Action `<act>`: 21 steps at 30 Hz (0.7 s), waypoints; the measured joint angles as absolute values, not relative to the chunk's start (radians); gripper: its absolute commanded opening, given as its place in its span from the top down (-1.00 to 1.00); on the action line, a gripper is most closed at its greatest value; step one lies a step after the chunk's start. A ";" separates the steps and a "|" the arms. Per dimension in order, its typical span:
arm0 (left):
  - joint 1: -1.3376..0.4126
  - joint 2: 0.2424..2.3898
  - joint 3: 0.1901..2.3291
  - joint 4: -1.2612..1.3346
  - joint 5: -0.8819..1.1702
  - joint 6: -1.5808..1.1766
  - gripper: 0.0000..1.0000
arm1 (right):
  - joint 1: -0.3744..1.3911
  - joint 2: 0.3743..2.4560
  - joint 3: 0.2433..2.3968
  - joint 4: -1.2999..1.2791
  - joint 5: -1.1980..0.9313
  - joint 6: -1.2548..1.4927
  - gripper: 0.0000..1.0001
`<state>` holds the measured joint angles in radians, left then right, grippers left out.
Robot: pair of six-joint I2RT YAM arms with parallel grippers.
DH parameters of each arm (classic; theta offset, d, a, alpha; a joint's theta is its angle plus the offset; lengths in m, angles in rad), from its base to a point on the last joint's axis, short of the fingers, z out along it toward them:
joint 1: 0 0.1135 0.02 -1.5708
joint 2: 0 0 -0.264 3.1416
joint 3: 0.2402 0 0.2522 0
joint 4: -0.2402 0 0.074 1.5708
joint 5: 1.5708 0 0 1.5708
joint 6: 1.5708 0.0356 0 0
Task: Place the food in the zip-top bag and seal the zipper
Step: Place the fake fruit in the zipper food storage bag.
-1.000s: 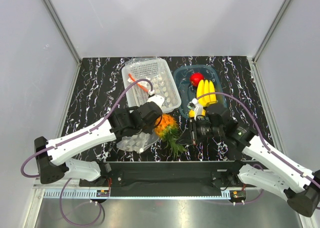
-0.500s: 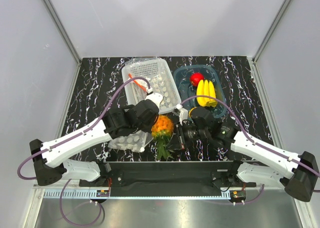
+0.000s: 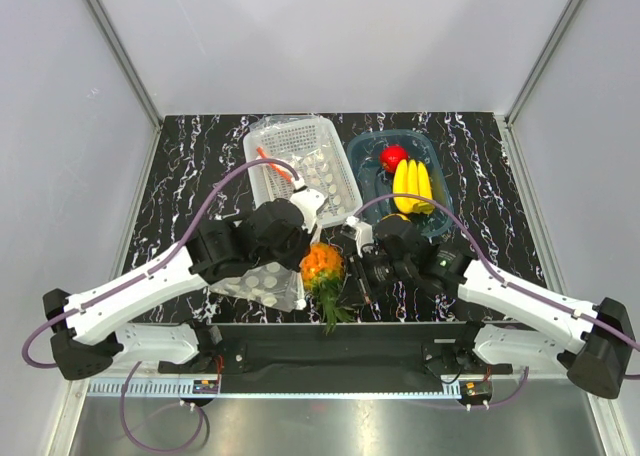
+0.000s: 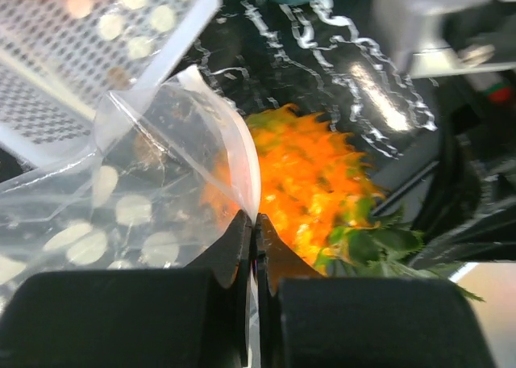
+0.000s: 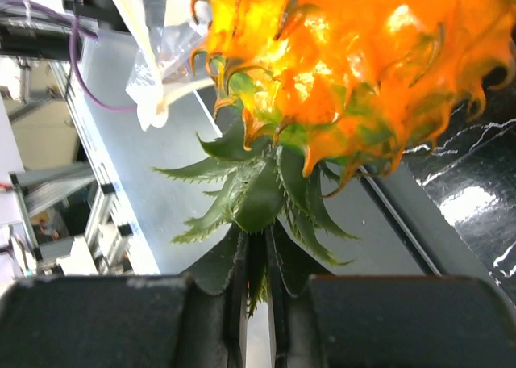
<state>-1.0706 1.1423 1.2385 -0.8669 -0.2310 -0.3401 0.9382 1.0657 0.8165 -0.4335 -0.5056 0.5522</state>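
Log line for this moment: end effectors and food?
left end effector: shut on zip-top bag edge | right end effector: shut on toy pineapple leaves | banana bunch, red fruit, orange-yellow fruit: in blue-tinted tub

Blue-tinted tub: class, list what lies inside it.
Inside the tub: a red fruit, a banana bunch and an orange-yellow fruit. The right arm covers much of its near end.

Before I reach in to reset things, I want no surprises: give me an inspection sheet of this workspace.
Surface: black marbled table, nothing spilled seen.
Job's things: bag held up by one edge; orange fruit at its mouth, mostly outside; red fruit, bananas and orange-yellow fruit in blue tub.
Clutter: white basket.
Grippers: left gripper shut on bag edge; right gripper shut on orange fruit's leaves.
Cables: purple cables arch over both arms.
Surroundings: white walls, metal frame.
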 measured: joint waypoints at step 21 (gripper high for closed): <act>-1.072 1.018 1.073 -0.596 0.278 -0.266 1.00 | 0.983 1.052 0.906 -0.516 -0.558 0.352 1.00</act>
<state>-1.0721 1.0183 1.0733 -0.5961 0.2783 -0.2665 0.9829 1.0515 0.9062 -0.5163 -0.5579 0.3523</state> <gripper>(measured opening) 0.024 0.153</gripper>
